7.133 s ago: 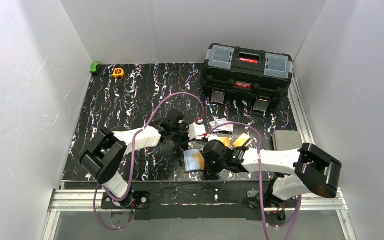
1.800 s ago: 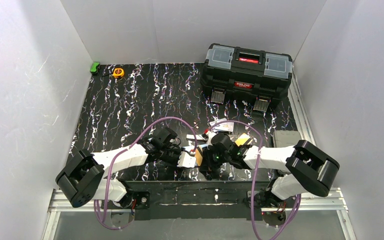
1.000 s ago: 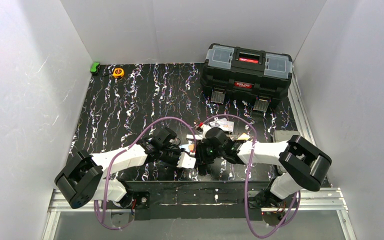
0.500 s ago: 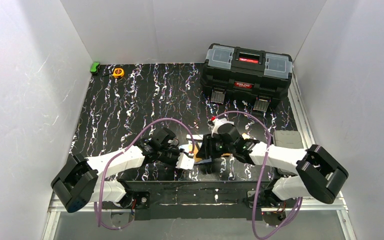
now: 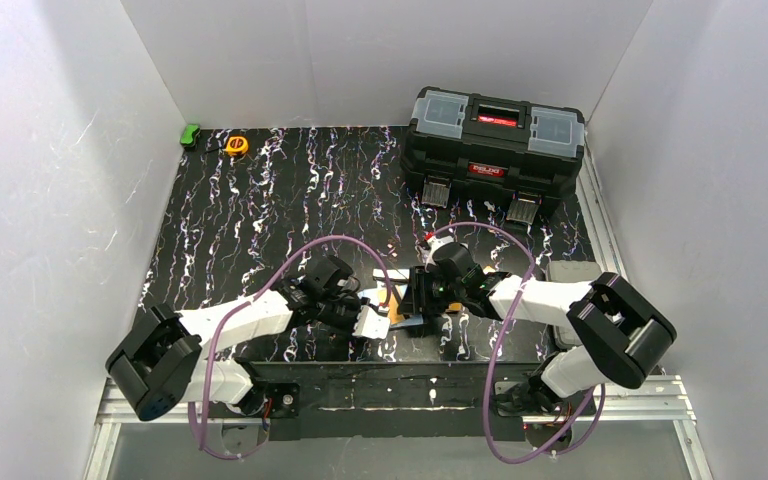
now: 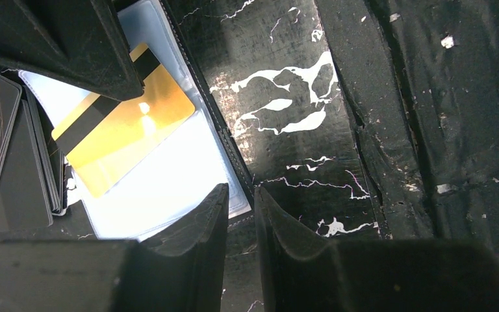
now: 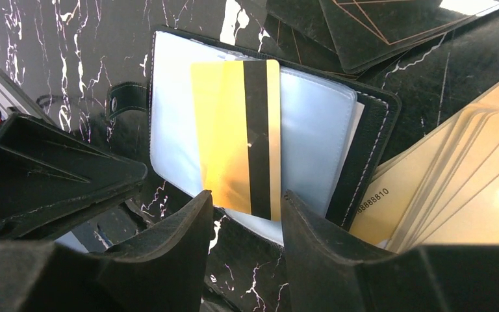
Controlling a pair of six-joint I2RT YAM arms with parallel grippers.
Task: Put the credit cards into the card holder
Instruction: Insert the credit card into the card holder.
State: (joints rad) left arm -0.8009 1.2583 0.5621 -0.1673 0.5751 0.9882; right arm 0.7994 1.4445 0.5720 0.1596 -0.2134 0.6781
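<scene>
On the black marbled table (image 5: 260,230), a big black toolbox (image 5: 495,140) is standing at the far right corner with its lid down. Nearer to the front edge, the left arm (image 5: 245,318) and the right arm (image 5: 550,300) are reaching toward each other, and their wrists are almost meeting over the card holder (image 7: 312,123). A grey pad (image 5: 572,278) is lying at the right border of the table, beside the right arm.

The card holder is lying open and flat near the front edge, with its bluish shiny sleeves facing up and its clasp tab (image 7: 127,97) sticking out at one side. The left gripper (image 6: 240,192) is standing narrow; the stitched edge of the holder is running into the small gap between its fingers, but it is not pinching the holder there. The right gripper (image 7: 247,198) is hanging just over the holder with its jaws apart, and nothing is clamped between them.

One orange-yellow card (image 7: 224,130) with a black stripe is lying on the sleeves; whether it is sitting inside a pocket, I cannot tell. A stack of orange-yellow cards (image 7: 468,188) is lying beside the holder, touching its edge, and some dark cards (image 7: 390,26) are lying at another side of it.

A yellow tape measure (image 5: 236,145) and a small green object (image 5: 190,134) are lying at the far left corner, well apart from the arms.
</scene>
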